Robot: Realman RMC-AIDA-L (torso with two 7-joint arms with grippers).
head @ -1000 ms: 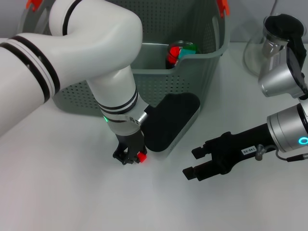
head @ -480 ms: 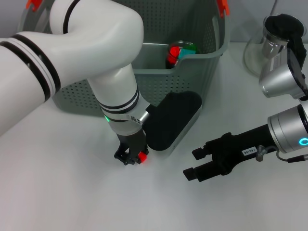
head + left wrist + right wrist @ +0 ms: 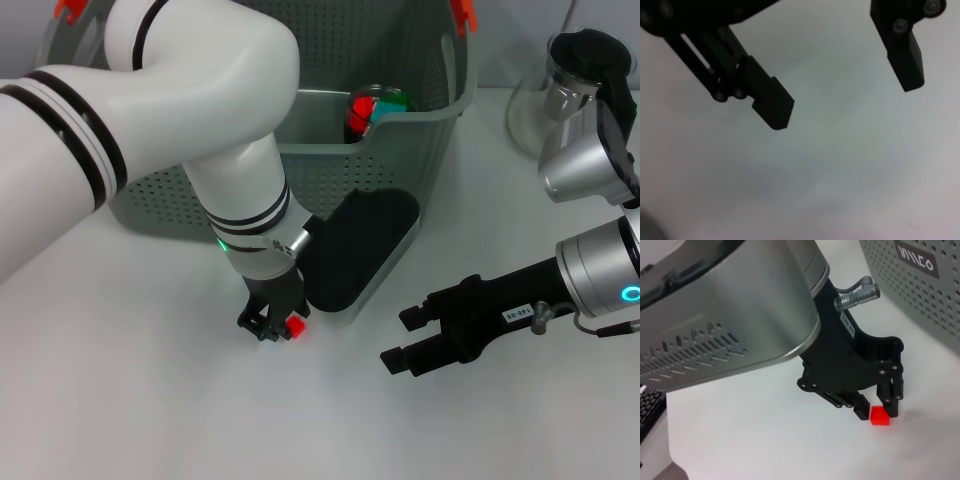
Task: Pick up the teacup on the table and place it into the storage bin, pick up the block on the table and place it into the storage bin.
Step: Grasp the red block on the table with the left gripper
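Field notes, standing beside the rig.

**Task progress**
- A red-and-green object (image 3: 372, 108) lies inside the storage bin (image 3: 440, 130), low against its near wall. I take it for the teacup but can't make out its shape. If so, the first half is done.
- The block (image 3: 296, 327) is small and bright red. It sits on the table (image 3: 150, 400) just in front of the bin's black label (image 3: 355, 250), so it is not in the bin yet.
- The left gripper (image 3: 270, 325) is down at table level, pointing straight down. From the right wrist view its fingers (image 3: 892, 405) stand on either side of the block (image 3: 879, 416) and look pressed against it — I'd call that closed on the block, with the block resting on the table.
- The right gripper (image 3: 397, 339) hangs low over bare table, well off to the side, its jaws plainly apart and holding nothing. It looks idle.
- What's left, by my reckoning: lift the block, carry it up over the bin's rim and let go inside. The wall is tall next to so small a piece, so the lift needs real height.

**Surface and room**
- The tabletop is plain white and matte — the block throws a faint shadow on it.
- The bin is grey-green and perforated, with orange clips (image 3: 462, 12) at the top.
- A clear glass carafe (image 3: 545, 100) with a dark top stands at the far right.
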